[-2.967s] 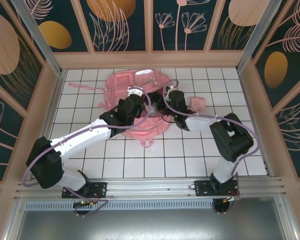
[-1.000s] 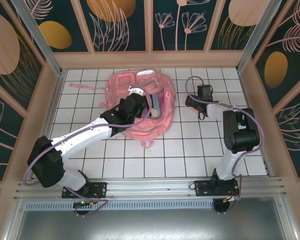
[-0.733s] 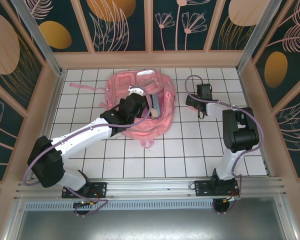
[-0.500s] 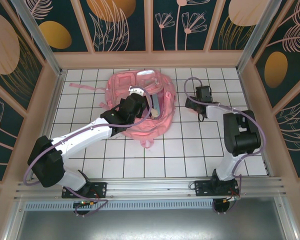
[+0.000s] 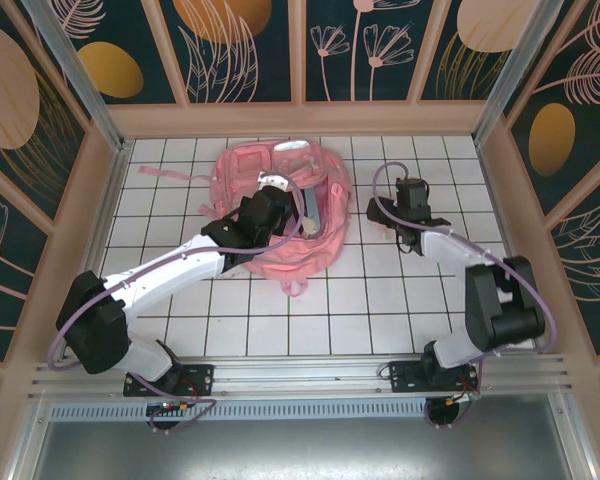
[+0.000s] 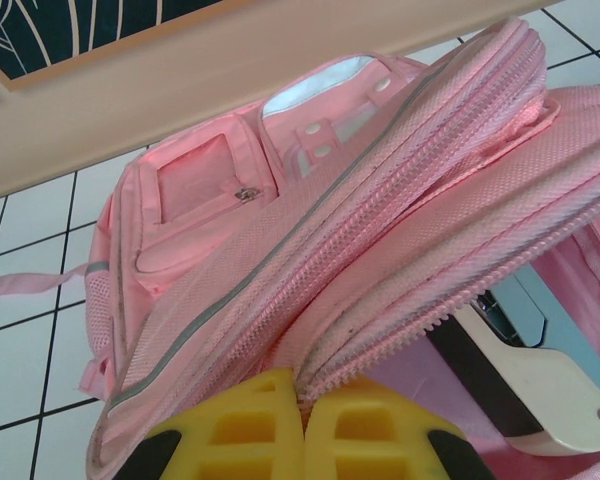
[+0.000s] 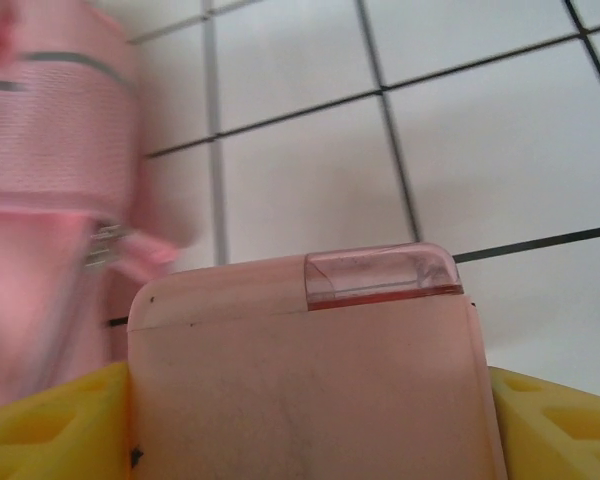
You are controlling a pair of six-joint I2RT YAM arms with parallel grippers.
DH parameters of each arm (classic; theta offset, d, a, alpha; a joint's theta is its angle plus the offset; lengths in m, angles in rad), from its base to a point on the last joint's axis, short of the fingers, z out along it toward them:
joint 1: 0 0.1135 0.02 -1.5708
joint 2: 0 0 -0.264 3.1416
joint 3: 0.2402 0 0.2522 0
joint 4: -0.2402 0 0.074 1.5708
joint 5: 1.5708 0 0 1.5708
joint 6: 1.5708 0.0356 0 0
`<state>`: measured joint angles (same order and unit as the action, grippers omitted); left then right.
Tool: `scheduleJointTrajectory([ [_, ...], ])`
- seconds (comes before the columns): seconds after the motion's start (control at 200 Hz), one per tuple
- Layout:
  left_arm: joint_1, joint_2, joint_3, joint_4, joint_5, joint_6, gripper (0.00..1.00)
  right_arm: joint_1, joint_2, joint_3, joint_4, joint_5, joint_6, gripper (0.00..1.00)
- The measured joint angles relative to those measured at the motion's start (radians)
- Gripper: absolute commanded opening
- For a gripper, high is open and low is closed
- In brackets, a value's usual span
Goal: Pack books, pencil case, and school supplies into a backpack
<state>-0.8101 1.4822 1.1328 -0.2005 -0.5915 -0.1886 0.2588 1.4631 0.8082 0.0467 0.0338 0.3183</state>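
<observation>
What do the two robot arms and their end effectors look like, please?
The left arm and right arm have white shells, black joints and black bases; a lilac cable loops along each. The end effector fingers are yellow moulded plastic with recessed pockets.

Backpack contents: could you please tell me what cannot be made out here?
Inside the backpack: left wrist view, covered by its flap.
The school supplies: left wrist view, cut by the right edge, partly under the flap.
The pencil case: right wrist view, lower part cut by the bottom edge.
</observation>
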Motion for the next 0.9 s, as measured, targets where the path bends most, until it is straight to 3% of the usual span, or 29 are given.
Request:
scheduleJointTrajectory([
  [0.195,0.0,0.021,0.034,-0.021,-0.001,-0.011,0.0,0.12,-0.177,-0.053,0.091,-0.064,0.073,0.75],
  [0.375,0.0,0.032,0.061,-0.045,0.0,-0.025,0.0,0.233,-0.209,-0.099,0.203,-0.111,0.157,0.74],
  [0.596,0.0,0.032,0.064,-0.055,0.007,-0.03,0.0,0.349,-0.103,-0.11,0.375,-0.164,0.249,0.74],
  [0.896,0.005,0.032,0.074,-0.064,0.021,-0.034,0.0,0.41,0.077,-0.05,0.547,-0.222,0.353,0.76],
])
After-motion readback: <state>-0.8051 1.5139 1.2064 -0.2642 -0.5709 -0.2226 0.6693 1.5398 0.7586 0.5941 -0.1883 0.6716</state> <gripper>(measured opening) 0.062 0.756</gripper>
